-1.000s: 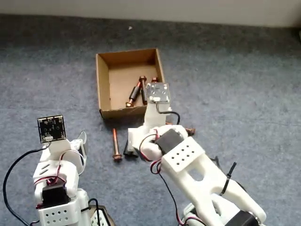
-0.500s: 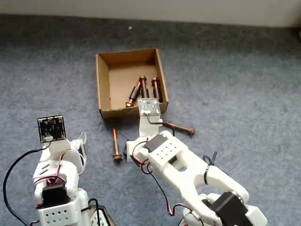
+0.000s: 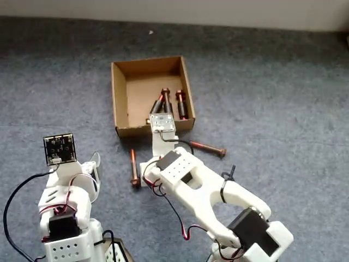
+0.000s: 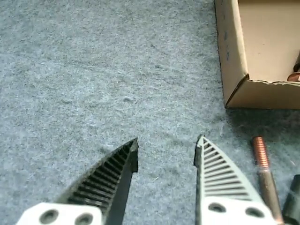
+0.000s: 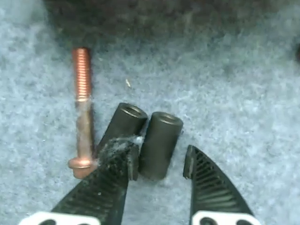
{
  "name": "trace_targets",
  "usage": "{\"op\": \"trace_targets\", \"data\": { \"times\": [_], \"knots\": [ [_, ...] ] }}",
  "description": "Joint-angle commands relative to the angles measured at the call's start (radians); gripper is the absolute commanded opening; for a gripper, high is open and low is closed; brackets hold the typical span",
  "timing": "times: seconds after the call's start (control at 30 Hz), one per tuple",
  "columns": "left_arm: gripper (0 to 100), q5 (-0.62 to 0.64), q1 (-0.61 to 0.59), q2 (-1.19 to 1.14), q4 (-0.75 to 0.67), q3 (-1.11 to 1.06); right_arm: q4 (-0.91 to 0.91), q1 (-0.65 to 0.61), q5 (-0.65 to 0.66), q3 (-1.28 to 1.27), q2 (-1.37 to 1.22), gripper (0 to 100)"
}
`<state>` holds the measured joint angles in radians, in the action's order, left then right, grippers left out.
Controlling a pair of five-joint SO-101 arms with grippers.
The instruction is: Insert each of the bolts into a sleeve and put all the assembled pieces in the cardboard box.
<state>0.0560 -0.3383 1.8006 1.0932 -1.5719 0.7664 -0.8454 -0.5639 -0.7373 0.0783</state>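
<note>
My right gripper (image 5: 161,162) is open and low over the carpet, with one black sleeve (image 5: 160,138) lying between its fingertips. A second black sleeve (image 5: 123,123) lies touching the first, and a copper bolt (image 5: 83,112) rests just beyond it. In the high view that bolt (image 3: 133,167) lies below the cardboard box (image 3: 115,98), and another bolt (image 3: 208,147) lies to the right of the right arm (image 3: 180,174). Assembled pieces (image 3: 181,105) rest inside the box. My left gripper (image 4: 167,145) hangs open over bare carpet, near the box corner (image 4: 232,51) and the bolt (image 4: 262,168).
Grey carpet covers the whole work area, with open room left of and beyond the box. The left arm (image 3: 68,185) stands at the lower left. A pale wall edge runs along the far side.
The right arm has lowered its gripper toward the carpet in front of the box, uncovering more of the bolt on its right. The left arm has stayed still.
</note>
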Motion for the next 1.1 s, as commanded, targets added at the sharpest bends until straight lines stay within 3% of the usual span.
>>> {"op": "trace_targets", "data": {
  "times": [0.0, 0.13, 0.33, 0.83, 0.93, 1.07],
  "knots": [
    [22, -0.009, -0.012, 0.008, -0.021, 0.004, -0.005, -0.007, -0.011, 0.027, -0.007, 14.3],
    [22, -0.009, -0.012, 0.008, -0.020, 0.004, -0.005, 0.022, 0.003, 0.028, -0.007, 0.0],
    [22, -0.009, -0.012, 0.008, -0.020, 0.004, -0.004, 0.105, 0.098, 0.019, 0.113, 0.5],
    [22, -0.094, -0.002, 0.008, -0.023, 0.054, -0.062, 0.509, 0.118, -0.328, 0.958, 0.5],
    [22, -0.095, 0.059, 0.001, -0.018, 0.124, -0.188, 0.602, 0.117, -0.414, 1.041, 0.5],
    [22, -0.095, 0.226, -0.001, -0.017, 0.189, -0.367, 0.753, 0.112, -0.526, 1.109, 0.5]
  ]
}}
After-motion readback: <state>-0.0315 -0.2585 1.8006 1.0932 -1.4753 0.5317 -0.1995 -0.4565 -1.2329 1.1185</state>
